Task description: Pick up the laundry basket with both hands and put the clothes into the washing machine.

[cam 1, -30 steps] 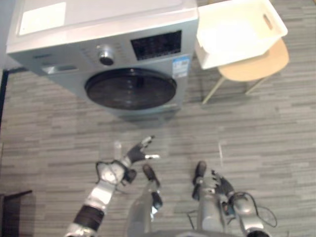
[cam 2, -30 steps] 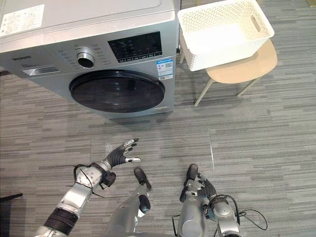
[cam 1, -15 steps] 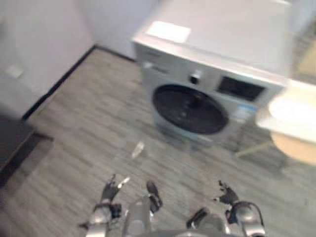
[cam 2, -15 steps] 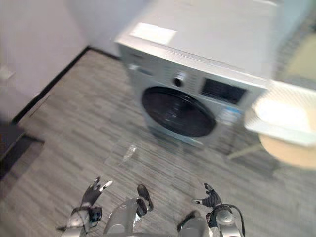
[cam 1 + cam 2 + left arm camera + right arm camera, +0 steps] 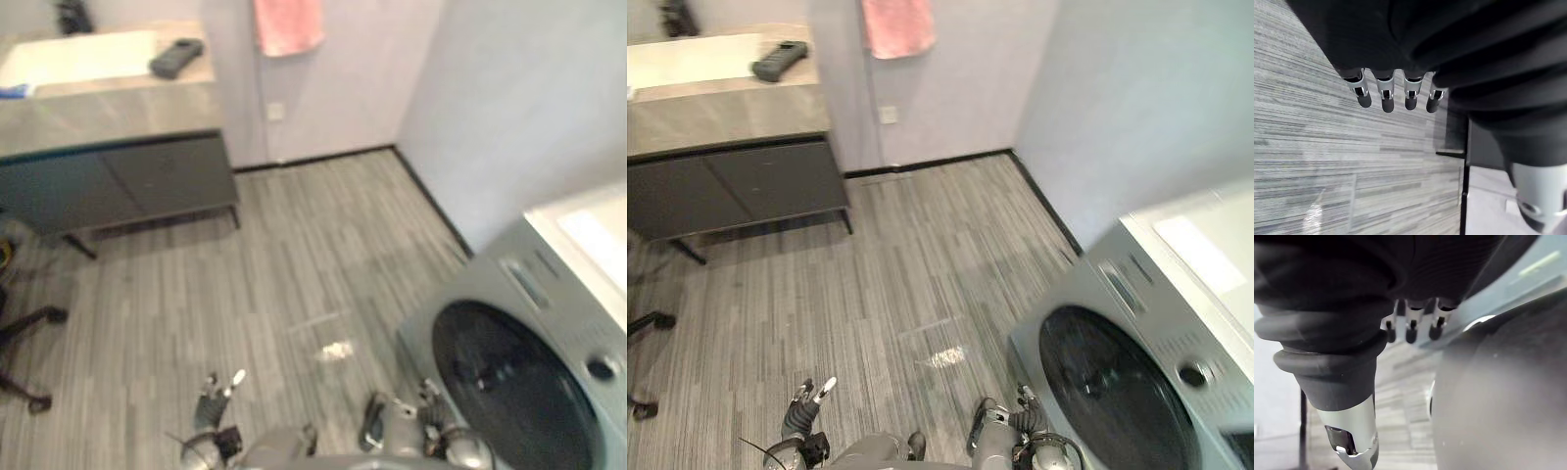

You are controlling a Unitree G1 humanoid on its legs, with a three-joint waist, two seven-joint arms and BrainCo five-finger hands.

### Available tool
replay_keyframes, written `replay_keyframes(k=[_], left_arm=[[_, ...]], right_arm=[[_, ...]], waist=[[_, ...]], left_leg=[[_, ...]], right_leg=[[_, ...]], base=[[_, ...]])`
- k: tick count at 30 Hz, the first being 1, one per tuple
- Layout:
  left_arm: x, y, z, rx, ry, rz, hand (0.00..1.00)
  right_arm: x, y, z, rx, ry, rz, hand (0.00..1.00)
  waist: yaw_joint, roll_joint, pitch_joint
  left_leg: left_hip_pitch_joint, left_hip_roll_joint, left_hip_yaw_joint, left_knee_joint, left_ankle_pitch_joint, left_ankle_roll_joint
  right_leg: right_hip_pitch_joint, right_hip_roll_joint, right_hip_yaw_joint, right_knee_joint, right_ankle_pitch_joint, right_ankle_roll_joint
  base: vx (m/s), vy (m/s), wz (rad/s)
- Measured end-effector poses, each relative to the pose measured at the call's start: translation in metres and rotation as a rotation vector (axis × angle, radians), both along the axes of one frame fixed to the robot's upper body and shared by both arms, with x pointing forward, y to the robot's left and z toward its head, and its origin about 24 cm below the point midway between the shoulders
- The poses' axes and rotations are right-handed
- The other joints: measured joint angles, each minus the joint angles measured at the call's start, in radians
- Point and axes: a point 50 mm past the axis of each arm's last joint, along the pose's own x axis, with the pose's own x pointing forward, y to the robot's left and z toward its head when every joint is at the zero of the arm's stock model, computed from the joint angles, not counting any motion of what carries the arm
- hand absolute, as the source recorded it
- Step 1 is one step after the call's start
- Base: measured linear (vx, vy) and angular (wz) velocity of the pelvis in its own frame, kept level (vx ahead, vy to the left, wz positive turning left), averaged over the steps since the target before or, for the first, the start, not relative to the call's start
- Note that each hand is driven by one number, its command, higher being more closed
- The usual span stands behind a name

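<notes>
Head camera, left eye: I stand on grey plank floor (image 5: 294, 255) with the washing machine (image 5: 529, 362) at my right, its round dark door (image 5: 505, 382) shut, and my left hand (image 5: 211, 401) low before me with fingers straight and holding nothing. Right eye: my right hand (image 5: 1029, 421) hangs low beside the machine's front; a dark cabinet (image 5: 735, 186) with a pale surface (image 5: 725, 73) and a pink towel (image 5: 896, 24) line the far wall, and no laundry basket or clothes are in sight. Left wrist: my fingers (image 5: 1383, 95) hang relaxed over bare floor. Right wrist: my fingers (image 5: 1410, 330) hang loose, grasping nothing, close to the door. I judge myself between stations; next I must turn further left and face the cabinet.
</notes>
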Motion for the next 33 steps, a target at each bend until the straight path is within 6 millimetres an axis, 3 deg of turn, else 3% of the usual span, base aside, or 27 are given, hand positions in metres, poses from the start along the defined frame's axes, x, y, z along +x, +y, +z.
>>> replay_keyframes(k=[1,2,3,4,5,7,8,9,11,12,13,15,17,18,20,22,25,27,28,30,33], left_arm=[[0.0,0.001,0.001,0.006,-0.006,-0.006,0.0],[-0.004,0.003,0.001,0.003,0.002,0.006,0.0],[-0.004,0.003,0.001,0.0,-0.001,0.004,0.0],[-0.001,-0.003,0.002,-0.021,-0.018,0.011,0.0],[0.001,-0.009,0.002,-0.04,-0.025,0.021,0.0],[0.002,-0.013,0.002,-0.054,-0.03,0.024,0.0],[0.011,-0.012,0.005,-0.047,-0.052,0.016,0.0],[0.014,-0.01,0.007,-0.041,-0.062,0.01,0.0],[0.021,-0.002,0.012,-0.009,-0.087,0.001,0.0],[0.018,0.002,0.012,0.023,-0.078,0.016,0.0],[0.018,0.008,0.013,0.081,-0.063,0.023,0.0],[0.017,0.012,0.014,0.119,-0.061,0.025,0.0],[0.014,0.011,0.012,0.118,-0.05,0.012,0.0],[0.012,0.011,0.012,0.119,-0.045,0.01,0.0],[0.008,0.008,0.009,0.112,-0.03,-0.003,0.0],[0.008,0.014,0.009,0.125,-0.022,-0.004,0.0],[0.007,0.016,0.008,0.091,-0.028,0.014,0.0],[0.003,0.016,0.004,0.077,-0.007,0.015,0.0],[0.001,0.013,-0.001,0.06,0.014,0.018,0.0],[-0.005,0.004,-0.007,0.015,0.039,0.013,0.0],[-0.007,-0.001,-0.012,-0.012,0.057,-0.002,0.0]], right_arm=[[-0.001,0.004,0.001,0.005,-0.001,0.014,0.0],[0.001,0.009,0.001,0.014,-0.006,0.034,0.0],[0.003,0.01,0.002,0.013,-0.013,0.039,0.0],[0.008,0.009,0.003,0.01,-0.023,0.04,0.0],[0.012,0.009,0.005,0.008,-0.037,0.041,0.0],[0.021,0.013,0.009,0.015,-0.068,0.032,0.0],[0.029,0.014,0.012,0.024,-0.09,0.009,0.0],[0.031,0.013,0.012,0.024,-0.094,0.003,0.0],[0.035,0.01,0.01,0.022,-0.091,-0.026,0.0],[0.036,0.008,0.008,0.019,-0.076,-0.039,0.0],[0.034,0.016,0.003,0.04,-0.055,-0.059,0.0],[0.035,0.024,0.003,0.064,-0.067,-0.064,0.0],[0.036,0.027,0.004,0.078,-0.078,-0.068,0.0],[0.036,0.027,0.004,0.079,-0.079,-0.067,0.0],[0.036,0.028,0.004,0.085,-0.075,-0.067,0.0],[0.034,0.034,0.002,0.092,-0.059,-0.041,0.0],[0.034,0.035,0.001,0.085,-0.054,-0.019,0.0],[0.027,0.037,-0.004,0.084,-0.019,-0.009,0.0],[0.023,0.032,-0.007,0.067,0.01,0.0,0.0],[0.022,0.026,-0.008,0.03,0.024,0.07,0.0],[0.025,0.024,-0.006,0.002,0.025,0.144,0.0]], waist=[[0.007,-0.005,-0.003],[0.016,-0.005,-0.008],[0.015,0.004,-0.006],[0.005,0.039,-0.003],[0.006,0.046,-0.002],[0.012,0.042,0.004],[0.011,0.008,0.024],[0.012,-0.001,0.028],[0.031,-0.031,0.041],[0.039,-0.015,0.037],[0.058,-0.055,0.04],[0.059,-0.078,0.032],[0.084,-0.076,0.034],[0.085,-0.072,0.035],[0.079,-0.046,0.046],[0.074,-0.053,0.041],[0.051,-0.052,0.03],[0.051,-0.075,0.01],[0.053,-0.069,-0.012],[0.053,-0.037,-0.044],[0.048,-0.028,-0.057]], left_leg=[[0.006,0.008,-0.003,0.068,-0.07,-0.033],[0.005,0.046,0.038,0.169,-0.139,-0.154],[-0.034,0.078,0.093,0.267,-0.129,-0.184],[-0.117,0.167,0.21,0.448,-0.086,-0.255],[-0.176,0.238,0.289,0.565,-0.022,-0.259],[-0.233,0.326,0.384,0.627,-0.033,-0.199],[-0.267,0.36,0.419,0.575,-0.057,-0.167],[-0.282,0.368,0.424,0.529,-0.058,-0.165],[-0.321,0.367,0.428,0.249,-0.03,-0.173],[-0.311,0.367,0.427,0.019,0.156,-0.154],[-0.29,0.344,0.441,0.005,0.242,-0.112],[-0.306,0.323,0.441,0.028,0.211,-0.091],[-0.281,0.318,0.475,0.085,0.145,-0.071],[-0.265,0.32,0.486,0.093,0.129,-0.068],[-0.191,0.327,0.511,0.09,0.059,-0.067],[-0.149,0.329,0.539,0.061,0.051,-0.068],[-0.129,0.332,0.546,0.025,0.061,-0.086],[-0.128,0.306,0.546,0.024,0.069,-0.099],[-0.129,0.307,0.531,0.016,0.078,-0.113],[-0.125,0.316,0.518,-0.043,0.111,-0.138],[-0.093,0.314,0.509,-0.155,0.176,-0.165]], right_leg=[[0.037,0.015,-0.018,-0.01,0.011,-0.019],[0.089,0.033,-0.042,-0.035,0.06,-0.051],[0.111,0.036,-0.075,-0.025,0.06,-0.058],[0.146,0.069,-0.12,-0.027,0.037,-0.059],[0.176,0.086,-0.146,-0.043,0.029,-0.073],[0.227,0.101,-0.169,-0.098,0.026,-0.078],[0.284,0.095,-0.193,-0.169,0.033,-0.066],[0.307,0.093,-0.205,-0.203,0.04,-0.056],[0.367,0.076,-0.24,-0.281,0.055,-0.031],[0.401,0.092,-0.249,-0.318,0.064,-0.005],[0.42,0.081,-0.226,-0.362,0.073,0.006],[0.423,0.063,-0.217,-0.367,0.094,0.015],[0.418,0.019,-0.173,-0.277,0.095,0.021],[0.407,0.003,-0.161,-0.228,0.095,0.022],[0.315,-0.06,-0.108,0.023,0.102,0.054],[0.257,-0.081,-0.111,0.086,0.085,0.045],[0.208,-0.054,-0.164,-0.075,0.066,0.034],[0.208,-0.034,-0.141,-0.224,0.176,0.029],[0.229,-0.018,-0.143,-0.265,0.171,0.055],[0.247,0.025,-0.151,-0.357,0.207,0.042],[0.266,0.063,-0.166,-0.439,0.24,0.015]], base=[[0.44,-0.273,0.75],[0.44,-0.273,0.7],[0.41,-0.235,0.64],[0.41,-0.174,0.61],[0.49,-0.185,0.47],[0.38,-0.087,0.36],[0.34,-0.082,0.52],[0.31,-0.059,0.67],[0.38,0.08,0.45],[0.43,0.185,0.21],[0.37,0.18,0.14],[0.28,0.152,0.21],[0.26,0.196,-0.15],[0.21,0.201,-0.47],[0.16,0.178,-0.44],[0.1,0.058,-0.37],[0.09,-0.049,-0.07],[0.11,-0.148,0.16],[0.12,-0.182,0.1],[0.12,-0.171,-0.02],[0.07,-0.162,-0.01]])
